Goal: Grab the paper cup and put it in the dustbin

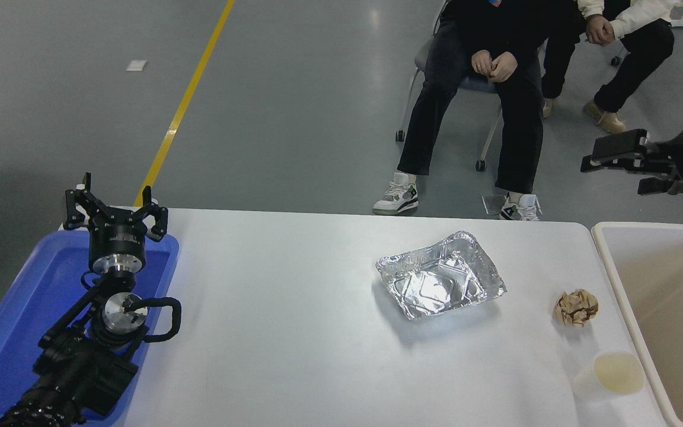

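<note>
The paper cup (611, 375), small and white with a cream inside, stands upright near the table's front right corner. The dustbin (608, 256), large and beige with a thick white rim, stands just to its right at the table's right end. My right gripper (608, 167) comes in from the right edge, high above the floor beyond the table's far right corner, far from the cup. It is open and empty. My left gripper (114, 204) is parked at the lower left over the blue tray, open and empty.
A crumpled brown paper ball (576, 308) lies just behind the cup. A silver foil tray (441, 282) sits at the table's middle right. A blue plastic tray (27, 308) lies under the left arm. Two people (478, 89) sit on chairs beyond the table.
</note>
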You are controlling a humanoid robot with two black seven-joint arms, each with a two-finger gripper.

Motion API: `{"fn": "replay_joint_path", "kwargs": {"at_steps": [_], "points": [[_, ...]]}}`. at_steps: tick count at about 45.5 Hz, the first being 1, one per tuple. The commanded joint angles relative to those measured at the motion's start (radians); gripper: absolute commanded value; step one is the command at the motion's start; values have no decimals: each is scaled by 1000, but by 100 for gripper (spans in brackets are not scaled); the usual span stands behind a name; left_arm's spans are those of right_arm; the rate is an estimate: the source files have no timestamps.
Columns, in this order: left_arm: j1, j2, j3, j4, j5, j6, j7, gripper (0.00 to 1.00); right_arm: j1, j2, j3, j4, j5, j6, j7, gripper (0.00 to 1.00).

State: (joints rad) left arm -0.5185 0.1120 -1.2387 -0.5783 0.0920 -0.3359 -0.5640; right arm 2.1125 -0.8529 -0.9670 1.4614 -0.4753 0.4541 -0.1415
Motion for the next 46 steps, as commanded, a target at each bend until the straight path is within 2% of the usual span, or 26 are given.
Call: {"fn": "replay_joint_path", "kwargs": {"at_steps": [1,14,31,40,46], "points": [[0,0,1,0,0,0,0,99,84,115,-180,69,20,0,2,100],[0,0,1,0,0,0,0,99,228,173,-369,240,113,0,10,100],[0,0,1,0,0,0,0,99,388,307,-386,284,256,54,10,100],[0,0,-1,0,0,0,0,99,451,342,-384,284,270,159,10,100],[0,0,-1,0,0,0,0,99,452,341,-388,284,268,163,8,100]]}}
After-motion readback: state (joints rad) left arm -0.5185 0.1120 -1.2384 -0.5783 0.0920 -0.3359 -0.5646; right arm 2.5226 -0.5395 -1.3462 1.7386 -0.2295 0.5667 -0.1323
